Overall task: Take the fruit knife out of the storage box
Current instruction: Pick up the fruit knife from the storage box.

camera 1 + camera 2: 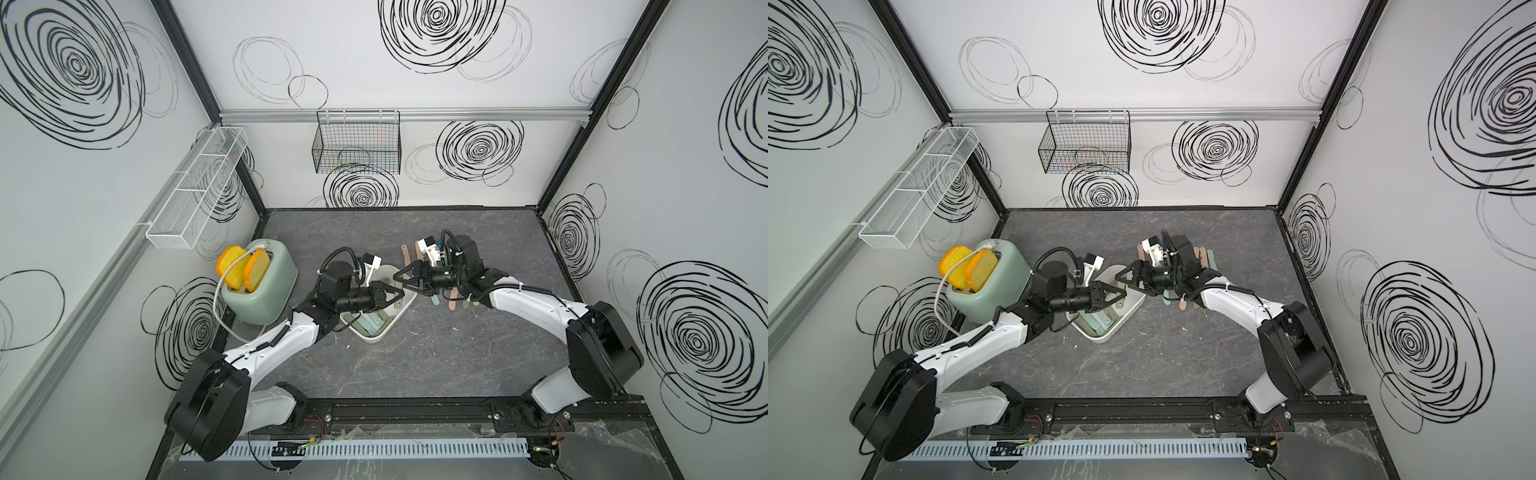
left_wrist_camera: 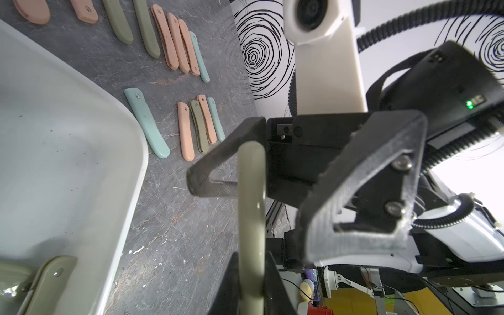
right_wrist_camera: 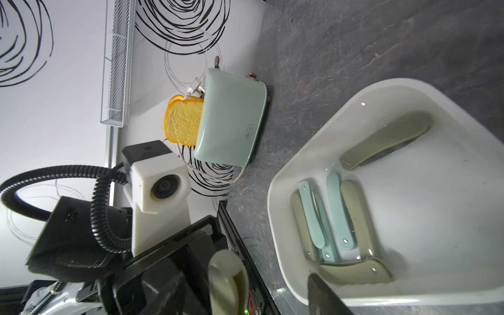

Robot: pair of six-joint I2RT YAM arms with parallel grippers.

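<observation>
Left tool [image 2: 252,275] pinches olive fruit knife [image 2: 251,169]; right tool [image 2: 249,218] gapes, seemingly around it, above grey marbled table [image 1: 415,365] between swirl-printed walls [image 1: 457,83].

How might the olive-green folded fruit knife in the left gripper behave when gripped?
Probably stiff: the olive-green folded fruit knife stands straight, clamped at one end only. Perhaps slippery: its glossy rounded shell shows a highlight.

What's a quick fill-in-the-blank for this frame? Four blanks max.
1. The left gripper is shut on an olive ___.
2. The toaster holds ___ bread slices.
3. The right gripper is ___, not shut.
4. The box is ___ in colour.
Missing words: knife; two; open; white.
</observation>
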